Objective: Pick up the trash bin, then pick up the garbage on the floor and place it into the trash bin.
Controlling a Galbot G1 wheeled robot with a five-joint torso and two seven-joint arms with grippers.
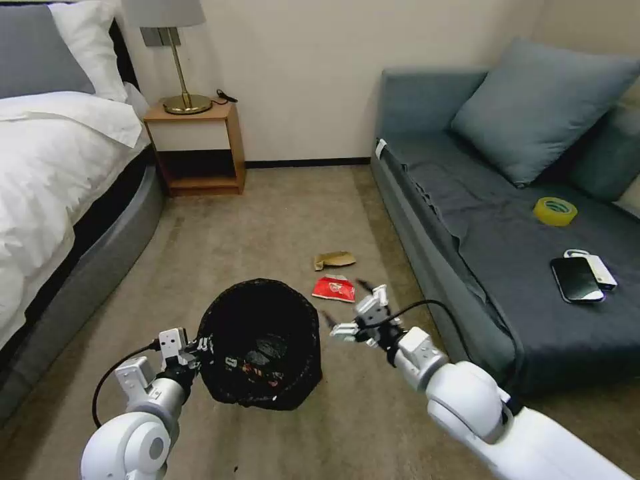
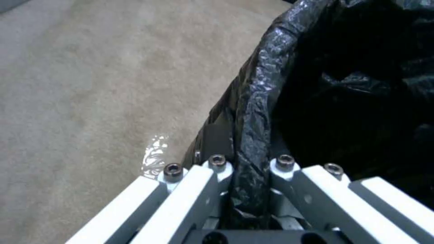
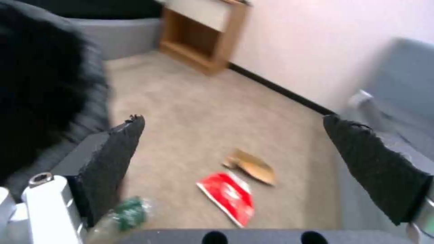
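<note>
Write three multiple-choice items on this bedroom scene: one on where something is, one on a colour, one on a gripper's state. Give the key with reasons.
1. Where does the red-and-white wrapper lie?
A. on the sofa
B. on the carpet beside the tan paper scrap
C. on the nightstand

2. What colour is the tape roll on the sofa?
A. yellow
B. blue
C. white

3. How is the left gripper?
A. open above the bed
B. shut on a bottle
C. shut on the trash bin rim

Key: 1 B, it lies on the carpet just short of the scrap. 2 A, it shows yellow on the grey cushion. 3 C, its fingers pinch the black-bagged rim.
</note>
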